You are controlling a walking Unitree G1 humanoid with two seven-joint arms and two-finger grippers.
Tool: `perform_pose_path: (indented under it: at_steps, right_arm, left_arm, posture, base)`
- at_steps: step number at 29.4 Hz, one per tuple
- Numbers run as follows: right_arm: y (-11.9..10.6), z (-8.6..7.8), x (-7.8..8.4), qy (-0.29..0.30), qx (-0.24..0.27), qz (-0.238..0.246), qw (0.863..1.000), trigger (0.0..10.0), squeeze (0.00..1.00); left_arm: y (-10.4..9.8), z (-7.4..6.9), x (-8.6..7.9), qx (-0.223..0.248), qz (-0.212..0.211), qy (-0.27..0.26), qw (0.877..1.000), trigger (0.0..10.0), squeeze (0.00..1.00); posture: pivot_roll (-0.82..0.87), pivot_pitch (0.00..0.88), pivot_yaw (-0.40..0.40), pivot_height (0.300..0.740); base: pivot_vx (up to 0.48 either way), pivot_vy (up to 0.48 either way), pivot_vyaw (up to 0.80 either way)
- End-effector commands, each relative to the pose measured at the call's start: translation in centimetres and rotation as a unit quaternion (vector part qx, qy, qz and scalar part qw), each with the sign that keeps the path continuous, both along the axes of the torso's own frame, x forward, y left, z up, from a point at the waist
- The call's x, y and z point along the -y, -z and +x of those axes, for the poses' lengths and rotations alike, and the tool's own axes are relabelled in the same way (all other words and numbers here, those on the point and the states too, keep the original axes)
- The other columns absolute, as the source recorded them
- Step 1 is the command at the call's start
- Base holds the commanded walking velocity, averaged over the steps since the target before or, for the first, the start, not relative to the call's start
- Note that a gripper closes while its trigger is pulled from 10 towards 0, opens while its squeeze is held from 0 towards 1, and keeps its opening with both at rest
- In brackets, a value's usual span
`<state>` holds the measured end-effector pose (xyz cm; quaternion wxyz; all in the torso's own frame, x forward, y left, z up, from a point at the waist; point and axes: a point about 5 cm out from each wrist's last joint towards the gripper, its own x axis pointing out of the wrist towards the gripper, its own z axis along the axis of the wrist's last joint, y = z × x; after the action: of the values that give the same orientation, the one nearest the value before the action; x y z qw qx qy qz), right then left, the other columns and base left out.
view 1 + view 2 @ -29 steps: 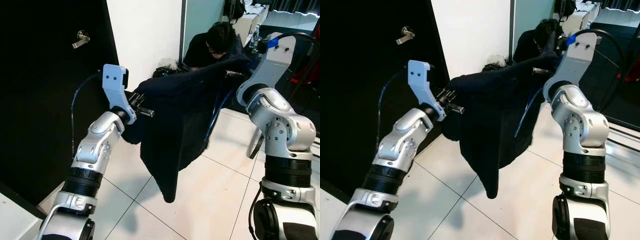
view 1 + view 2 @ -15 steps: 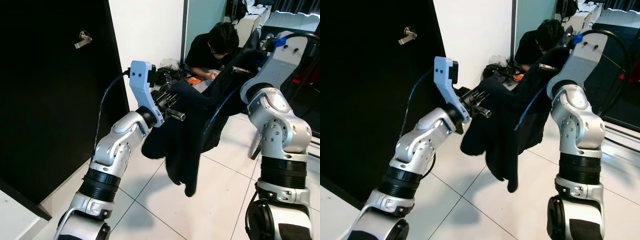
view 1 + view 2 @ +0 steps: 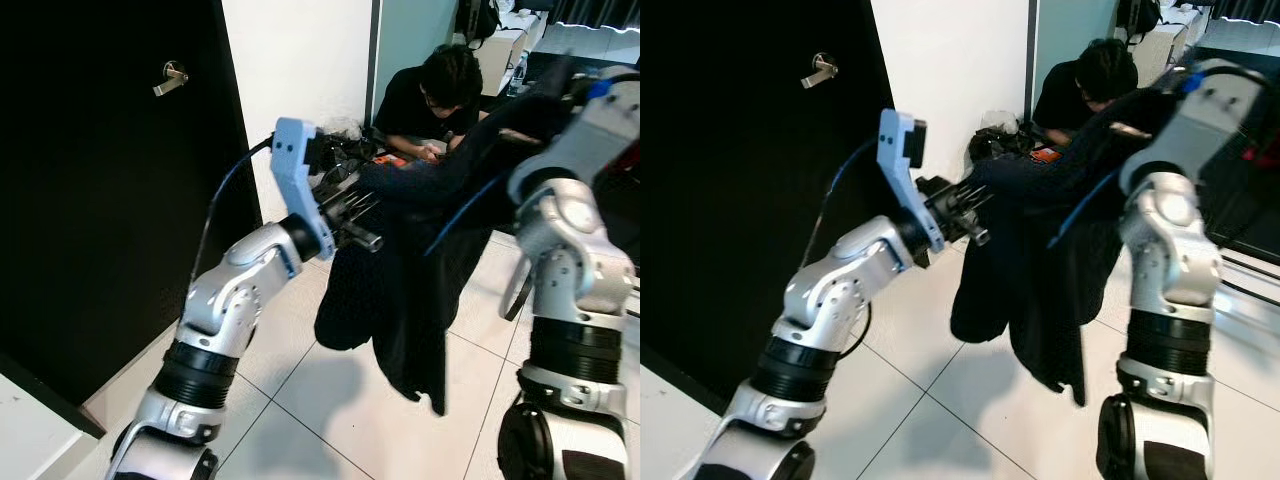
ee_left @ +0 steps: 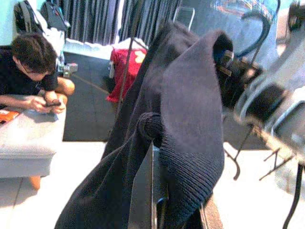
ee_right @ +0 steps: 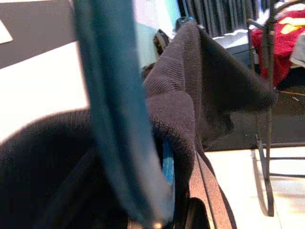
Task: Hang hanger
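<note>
Left eye view: both arms hold dark sweater aloft; hanger seemingly hidden.

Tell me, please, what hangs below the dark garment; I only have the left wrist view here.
Observer: The dark garment hangs free between both arms, its lowest tip above the white tiled floor, not touching it.
Operator: Thank you. Where is the left gripper?
Observer: The left gripper is at the garment's upper edge, beside a black door on the robot's left.
Operator: And the right one?
Observer: The right gripper is under the cloth at the far upper end, so I cannot tell its fingers' state. A person crouches just behind.
</note>
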<state>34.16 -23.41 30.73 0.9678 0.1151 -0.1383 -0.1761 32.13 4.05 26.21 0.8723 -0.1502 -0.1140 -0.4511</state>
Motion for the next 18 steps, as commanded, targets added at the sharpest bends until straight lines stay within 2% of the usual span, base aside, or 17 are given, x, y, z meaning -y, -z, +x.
perform_pose_path:
  at_steps: [1, 4, 10, 11, 13, 15, 18]
  right_arm:
    - [-1.2, -0.3, 1.2, 0.023, 0.032, 0.018, 0.999, 0.0, 0.0]
    - [-1.6, -0.5, 2.3, 0.039, 0.05, 0.055, 0.997, 0.0, 0.0]
    - [-1.9, -0.8, 3.2, 0.057, 0.066, 0.073, 0.994, 0.0, 0.0]
    - [-1.9, -0.8, 3.2, 0.057, 0.066, 0.073, 0.994, 0.0, 0.0]
    - [-2.0, -0.6, 2.9, 0.056, 0.069, 0.073, 0.993, 0.0, 0.0]
    - [-2.0, -0.6, 2.9, 0.056, 0.069, 0.073, 0.993, 0.0, 0.0]
    - [-1.5, -0.1, 1.5, 0.041, 0.062, 0.067, 0.995, 0.0, 0.0]
  left_arm:
    - [0.3, -0.4, -0.6, 0.013, 0.024, 0.005, 1.0, 0.0, 0.0]
    - [1.0, -0.9, -0.8, 0.012, 0.049, 0.019, 0.999, 0.0, 0.0]
    - [1.0, -1.7, -0.3, 0.014, 0.05, 0.047, 0.998, 0.0, 0.0]
    - [1.0, -1.7, -0.3, 0.014, 0.05, 0.047, 0.998, 0.0, 0.0]
    - [0.5, -2.3, 0.8, 0.019, 0.033, 0.076, 0.996, 0.0, 0.0]
    - [0.5, -2.3, 0.8, 0.019, 0.033, 0.076, 0.996, 0.0, 0.0]
    - [-0.3, -2.7, 1.9, 0.019, 0.007, 0.096, 0.995, 0.0, 0.0]
  posture:
    - [0.01, 0.061, 0.034, 0.74]
    - [0.01, 0.062, 0.042, 0.74]
    - [0.01, 0.061, 0.045, 0.74]
    - [0.01, 0.061, 0.045, 0.74]
    - [0.01, 0.063, 0.049, 0.74]
    - [0.01, 0.063, 0.049, 0.74]
    - [0.01, 0.063, 0.048, 0.74]
  base:
    - [0.0, 0.0, 0.0]
    - [0.0, 0.0, 0.0]
    - [0.0, 0.0, 0.0]
    - [0.0, 0.0, 0.0]
    - [0.0, 0.0, 0.0]
    - [0.0, 0.0, 0.0]
    - [0.0, 0.0, 0.0]
